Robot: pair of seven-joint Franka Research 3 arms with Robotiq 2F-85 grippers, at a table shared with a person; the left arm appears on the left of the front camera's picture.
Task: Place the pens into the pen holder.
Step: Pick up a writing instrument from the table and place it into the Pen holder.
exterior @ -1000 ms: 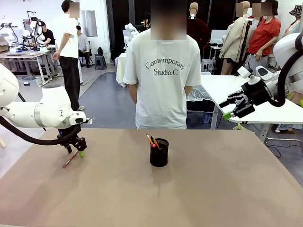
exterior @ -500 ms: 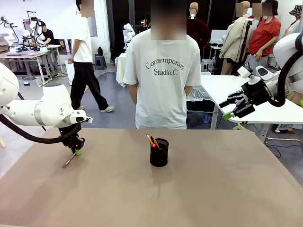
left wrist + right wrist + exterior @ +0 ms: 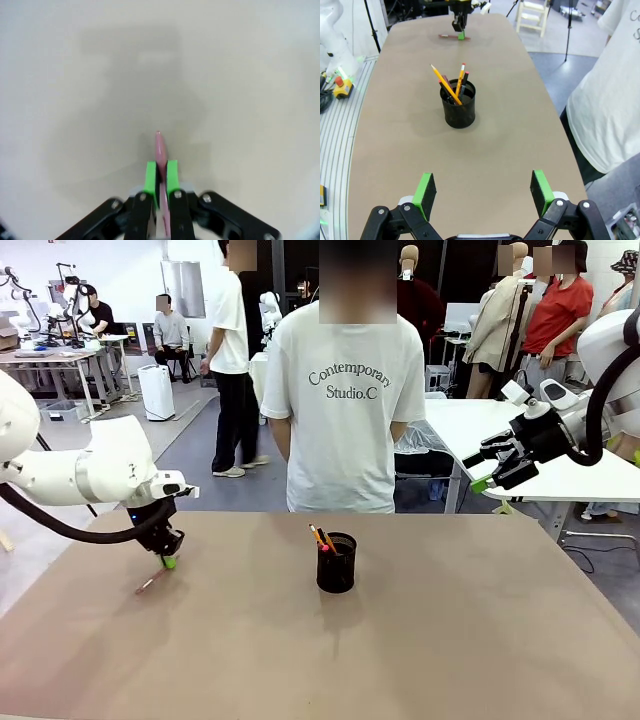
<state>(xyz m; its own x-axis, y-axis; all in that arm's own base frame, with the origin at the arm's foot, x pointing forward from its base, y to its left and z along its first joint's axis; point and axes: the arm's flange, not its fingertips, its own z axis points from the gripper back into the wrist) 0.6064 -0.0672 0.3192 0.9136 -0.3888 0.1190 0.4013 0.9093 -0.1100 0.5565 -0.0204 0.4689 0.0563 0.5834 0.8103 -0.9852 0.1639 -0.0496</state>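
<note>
Flanking pen holder (image 3: 336,562): bare table (image 3: 450,640)

The counter (image 3: 420,640) has a smooth, matt tan surface without glare, and the pen holder (image 3: 459,106) on it is black wire mesh with a dull metal look. The left claw (image 3: 161,175) has matt black links that look like plastic, small bright screws and flat green pads (image 3: 151,176) pressed on a smooth pinkish-red pen (image 3: 160,148). The 2 arms' shells (image 3: 100,468) are glossy white plastic, and the person's T-shirt (image 3: 345,420) is soft white cloth.
</note>
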